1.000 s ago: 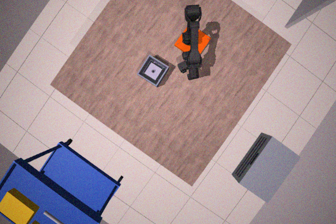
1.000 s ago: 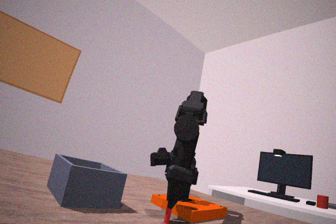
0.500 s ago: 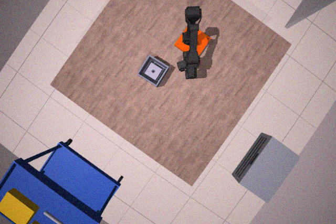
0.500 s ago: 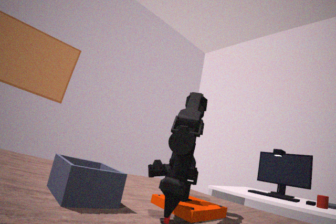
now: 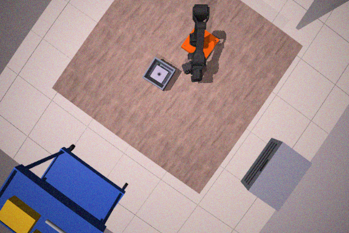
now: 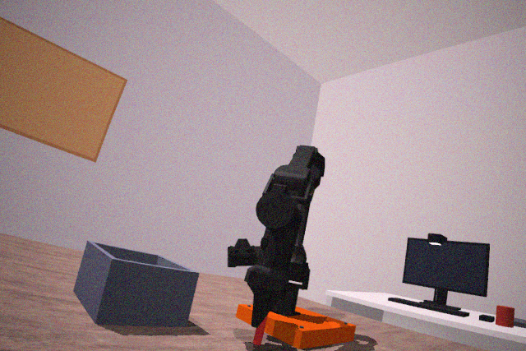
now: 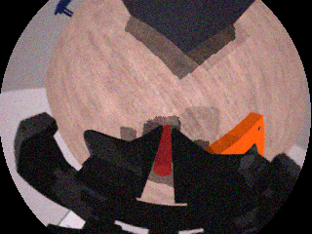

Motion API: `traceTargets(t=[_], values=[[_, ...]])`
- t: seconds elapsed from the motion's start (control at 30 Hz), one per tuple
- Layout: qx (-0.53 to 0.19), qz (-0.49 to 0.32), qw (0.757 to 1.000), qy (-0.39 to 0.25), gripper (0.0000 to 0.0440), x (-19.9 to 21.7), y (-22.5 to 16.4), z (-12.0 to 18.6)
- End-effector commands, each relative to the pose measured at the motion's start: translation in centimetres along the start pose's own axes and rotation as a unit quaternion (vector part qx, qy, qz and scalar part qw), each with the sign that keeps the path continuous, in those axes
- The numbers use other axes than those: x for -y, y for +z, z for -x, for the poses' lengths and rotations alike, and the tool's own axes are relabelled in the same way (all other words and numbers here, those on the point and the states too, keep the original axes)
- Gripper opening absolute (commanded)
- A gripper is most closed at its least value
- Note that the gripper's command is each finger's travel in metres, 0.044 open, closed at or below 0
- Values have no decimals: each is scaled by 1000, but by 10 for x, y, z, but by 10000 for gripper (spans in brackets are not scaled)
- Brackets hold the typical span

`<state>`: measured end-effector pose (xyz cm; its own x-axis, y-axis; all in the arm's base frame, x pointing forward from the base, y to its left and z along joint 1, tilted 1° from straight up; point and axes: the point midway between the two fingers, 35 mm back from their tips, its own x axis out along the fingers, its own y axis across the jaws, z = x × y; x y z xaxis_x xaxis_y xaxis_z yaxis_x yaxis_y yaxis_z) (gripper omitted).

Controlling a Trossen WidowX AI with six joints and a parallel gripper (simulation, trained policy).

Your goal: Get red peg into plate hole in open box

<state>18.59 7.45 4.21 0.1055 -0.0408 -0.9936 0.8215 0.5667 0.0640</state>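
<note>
The red peg (image 6: 258, 334) (image 7: 165, 158) stands slightly tilted, with its lower end at or just above the wooden table. My gripper (image 5: 196, 75) (image 6: 258, 322) (image 7: 167, 130) is shut on the peg, with the fingertips closed around it. In the top view the arm hides the peg and fingertips. The open grey-blue box (image 5: 149, 67) (image 6: 148, 296) (image 7: 190, 19) stands on the table, left of the gripper in the top and exterior views. Its pale bottom plate (image 5: 155, 77) has a dark hole in the middle, with no peg in it.
An orange base (image 5: 187, 46) (image 6: 325, 336) (image 7: 244, 134) lies under the arm, close beside the fingers. The box's walls rise between the gripper and the plate. A blue cart (image 5: 81, 180) and a grey cabinet (image 5: 278, 174) stand beyond the wooden top (image 5: 169, 140).
</note>
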Motion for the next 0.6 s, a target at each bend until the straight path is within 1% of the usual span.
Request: traceTargets(t=[0.0,0.27,0.57], values=[[20,15,1000,7,0,-1,9,11],[62,42,997,17,0,-5,31,38],[102,48,993,26,0,-11,62,70]])
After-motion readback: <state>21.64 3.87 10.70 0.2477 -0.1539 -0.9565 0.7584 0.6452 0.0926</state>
